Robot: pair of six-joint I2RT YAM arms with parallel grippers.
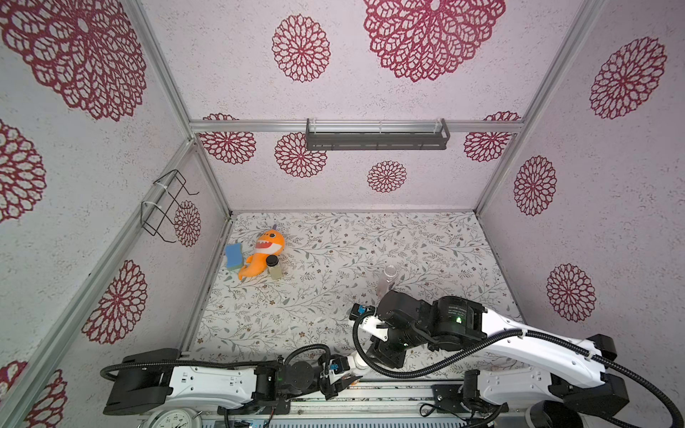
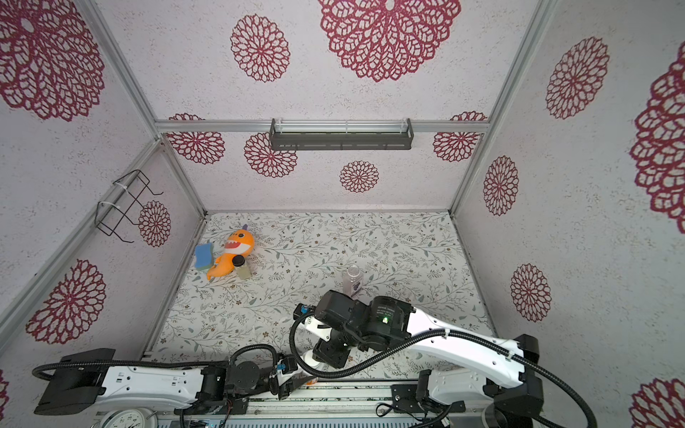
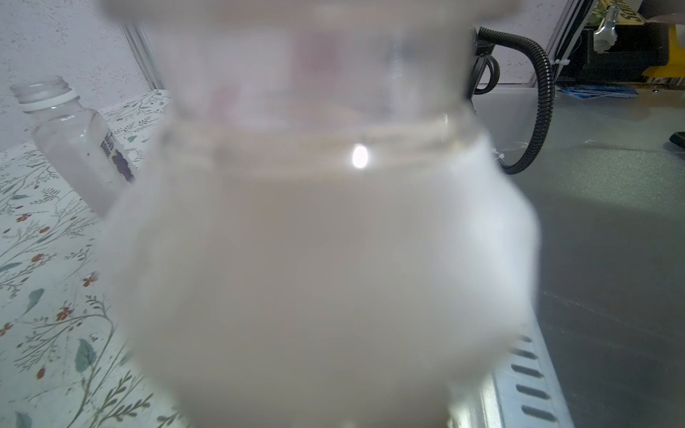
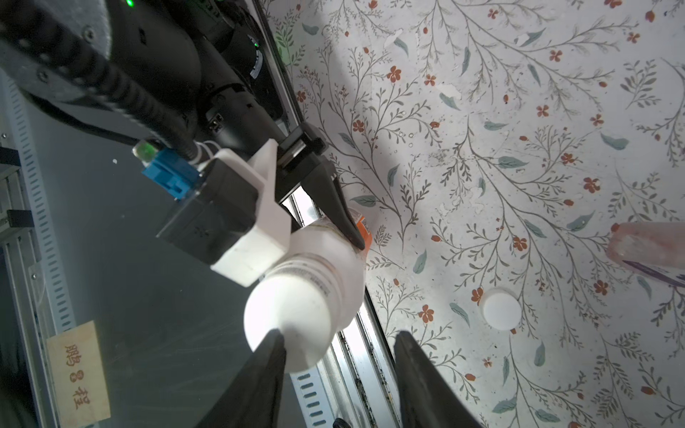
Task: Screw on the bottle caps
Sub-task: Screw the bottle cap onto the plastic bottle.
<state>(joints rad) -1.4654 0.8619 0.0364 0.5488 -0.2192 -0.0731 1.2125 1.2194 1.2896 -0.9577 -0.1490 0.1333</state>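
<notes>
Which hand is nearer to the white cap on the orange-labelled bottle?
Right. The right hand is open right at the cap; the left hand grips the bottle body below it.

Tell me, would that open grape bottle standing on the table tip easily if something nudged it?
Probably. The grape bottle stands tall and narrow and looks empty through its clear walls, so it is likely light and would topple from a push near the neck. Its flattish sides suggest it would slide or settle rather than roll far once down.
</notes>
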